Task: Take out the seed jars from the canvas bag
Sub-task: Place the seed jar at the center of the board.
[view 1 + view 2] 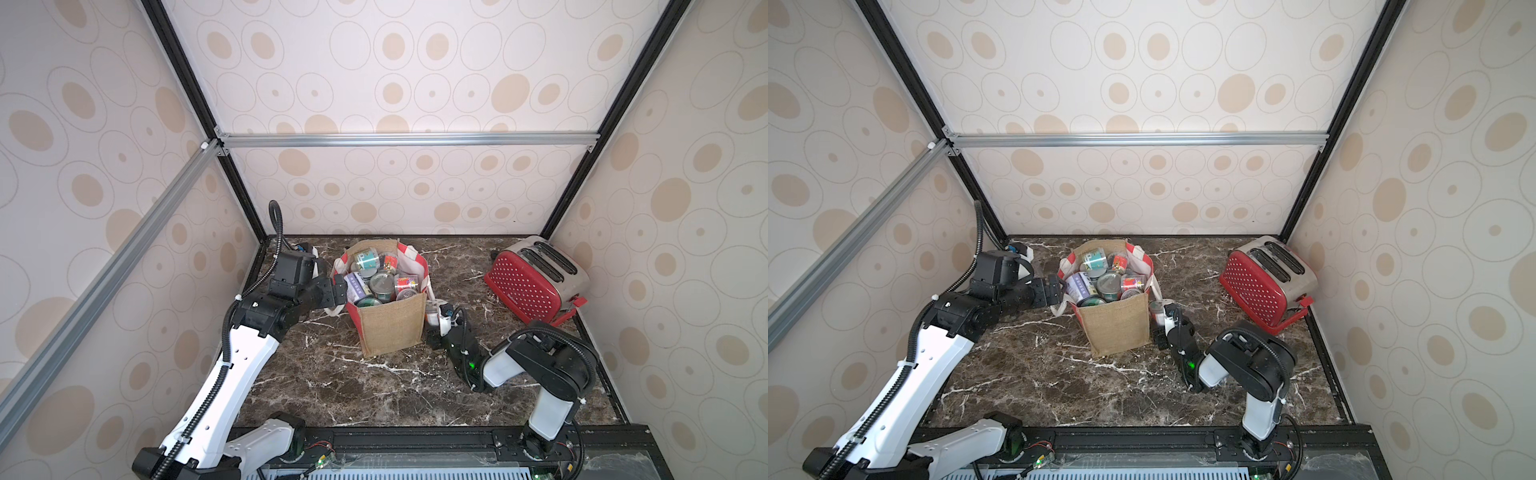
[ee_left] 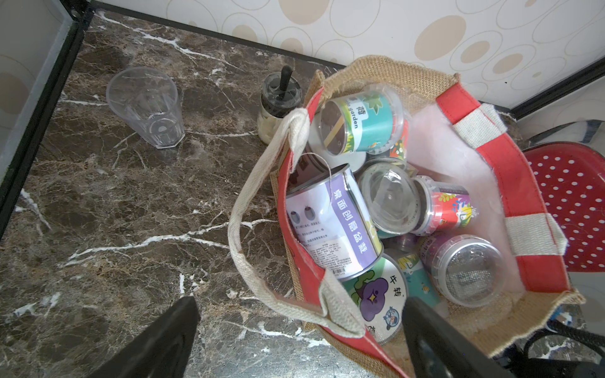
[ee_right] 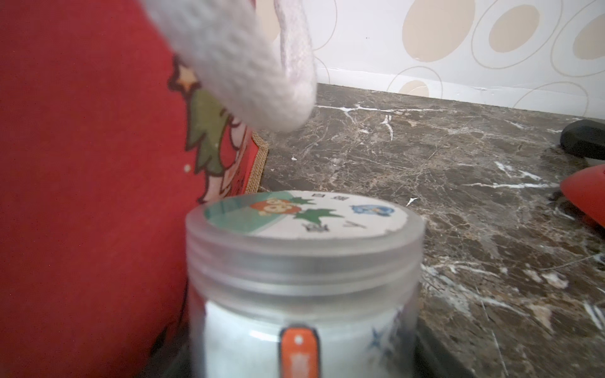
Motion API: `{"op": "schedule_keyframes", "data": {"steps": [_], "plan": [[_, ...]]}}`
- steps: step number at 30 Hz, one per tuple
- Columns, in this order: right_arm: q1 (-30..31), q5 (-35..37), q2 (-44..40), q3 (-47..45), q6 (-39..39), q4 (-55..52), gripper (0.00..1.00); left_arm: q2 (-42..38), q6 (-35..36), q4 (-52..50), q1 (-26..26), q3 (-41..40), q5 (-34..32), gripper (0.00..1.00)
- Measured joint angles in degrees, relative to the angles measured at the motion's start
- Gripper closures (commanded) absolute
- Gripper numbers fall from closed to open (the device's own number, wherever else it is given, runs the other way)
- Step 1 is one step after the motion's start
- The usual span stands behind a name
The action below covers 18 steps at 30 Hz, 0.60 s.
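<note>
Several round clear jars lying heaped inside boxy burlap bag; left gripper hanging spread wide at red rim; right gripper clamping sticker-lidded jar beside bag on marble table.

Seed jars crowd the canvas bag up to its open mouth, leaving little gap between them. The left pincer, spread wide, straddles one red side wall, where a drooping handle loops outward. Beyond that side stand a drinking glass and, just beside the bag, a shaker. On the opposite side the right pincer grips a sticker-lidded jar just beside the bag, under another hanging handle. The tabletop in front lies open; the toaster stands well apart in the far corner.
</note>
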Motion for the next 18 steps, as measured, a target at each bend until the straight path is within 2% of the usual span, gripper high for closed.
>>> {"op": "schedule_keyframes", "data": {"steps": [4,6,9,12,18], "plan": [[1.8,1.7,0.9,-3.8,0.2,6.0,0.20,0.0,0.0,0.3,0.0,-0.2,0.0,0.02],[2.7,2.6,1.2,-5.4,0.3,8.3,0.00,0.0,0.0,0.4,0.0,-0.2,0.0,0.02],[3.5,3.3,1.3,-8.2,0.7,8.2,0.00,0.0,0.0,0.4,0.0,-0.2,0.0,0.02],[3.9,3.7,-1.3,-10.1,2.1,2.7,0.00,0.0,-0.2,0.4,0.0,-0.2,0.1,0.02],[3.9,5.2,-16.3,-8.8,6.8,-16.9,0.00,-0.7,-1.0,0.6,0.0,-0.3,0.1,0.02]]}}
